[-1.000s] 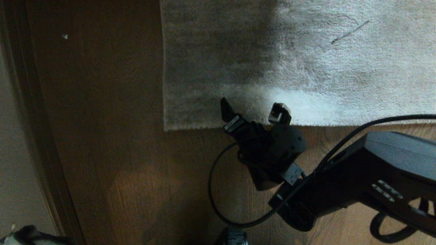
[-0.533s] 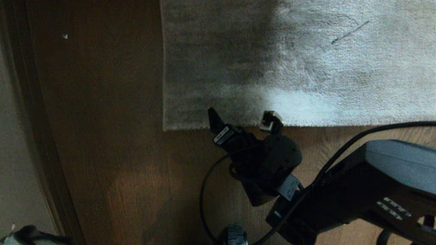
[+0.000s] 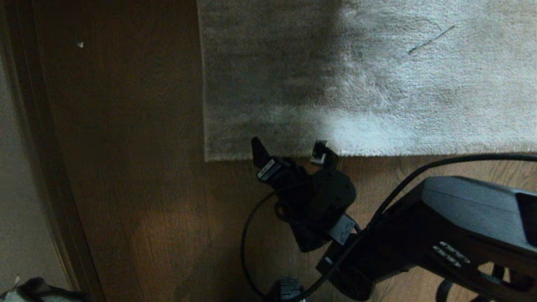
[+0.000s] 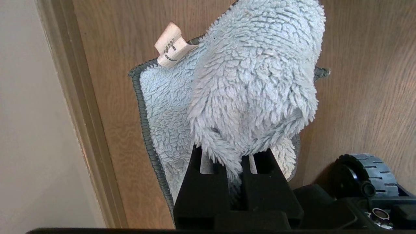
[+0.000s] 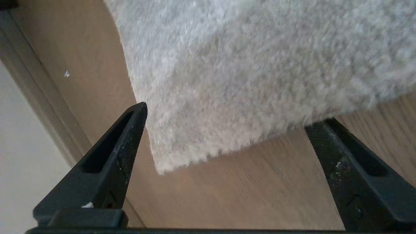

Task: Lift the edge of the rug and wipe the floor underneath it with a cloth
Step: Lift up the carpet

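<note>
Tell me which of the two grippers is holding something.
The left gripper: its jaws are shut on the cloth. The right gripper hangs open-jawed at the rug edge, holding nothing.

rug edge [image 3: 293,156] on floor [image 3: 147,188]

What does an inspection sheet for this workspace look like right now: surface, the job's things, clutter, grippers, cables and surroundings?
Surface: brown wood-grain floor, part in shadow.
Job's things: rug edge lies flat on the floor, corner not lifted; fuzzy pale blue cloth with a white tag, held over the floor.
Clutter: a small pale speck on the floor; a dark thin streak on the rug.
Grippers: right gripper open at the rug edge near the corner, holding nothing; left gripper shut on the cloth, beside the baseboard.
Cables: a black cable loops from the right wrist; another runs along the right arm.
Surroundings: baseboard and pale wall on the left; a wheel of the base.
</note>
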Motion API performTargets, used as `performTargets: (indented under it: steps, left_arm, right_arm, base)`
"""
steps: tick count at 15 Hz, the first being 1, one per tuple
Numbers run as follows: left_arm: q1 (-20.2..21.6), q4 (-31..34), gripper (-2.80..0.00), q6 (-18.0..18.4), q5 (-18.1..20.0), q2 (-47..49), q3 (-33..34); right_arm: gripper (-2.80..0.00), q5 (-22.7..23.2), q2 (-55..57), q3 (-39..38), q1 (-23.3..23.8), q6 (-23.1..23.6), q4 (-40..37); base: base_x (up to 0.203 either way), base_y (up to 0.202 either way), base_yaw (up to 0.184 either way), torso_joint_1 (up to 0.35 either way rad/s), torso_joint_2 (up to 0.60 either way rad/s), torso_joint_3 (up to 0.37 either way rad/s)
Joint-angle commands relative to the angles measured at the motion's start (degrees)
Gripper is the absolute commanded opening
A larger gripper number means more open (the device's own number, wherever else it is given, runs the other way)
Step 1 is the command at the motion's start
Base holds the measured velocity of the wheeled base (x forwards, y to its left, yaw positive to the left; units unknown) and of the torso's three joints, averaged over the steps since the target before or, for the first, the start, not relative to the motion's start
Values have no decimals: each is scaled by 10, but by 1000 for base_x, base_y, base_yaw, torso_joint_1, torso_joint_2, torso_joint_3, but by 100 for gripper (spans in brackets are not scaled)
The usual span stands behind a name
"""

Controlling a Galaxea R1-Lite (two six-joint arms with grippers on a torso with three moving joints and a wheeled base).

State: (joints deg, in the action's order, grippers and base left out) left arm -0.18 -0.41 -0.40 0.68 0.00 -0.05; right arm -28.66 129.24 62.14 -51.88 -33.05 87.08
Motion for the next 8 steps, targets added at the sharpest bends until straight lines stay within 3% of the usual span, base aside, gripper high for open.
performTargets:
  steps: [1,8]
  left_arm:
    - [0,0,-280,0,0,0,0]
    - [0,0,-280,0,0,0,0]
  right_arm:
    - [0,-1,16,27,17,3,26]
    - [0,20,32,62,40,12,22]
  base:
    - [0,0,0,0,0,0]
    - [0,0,0,0,0,0]
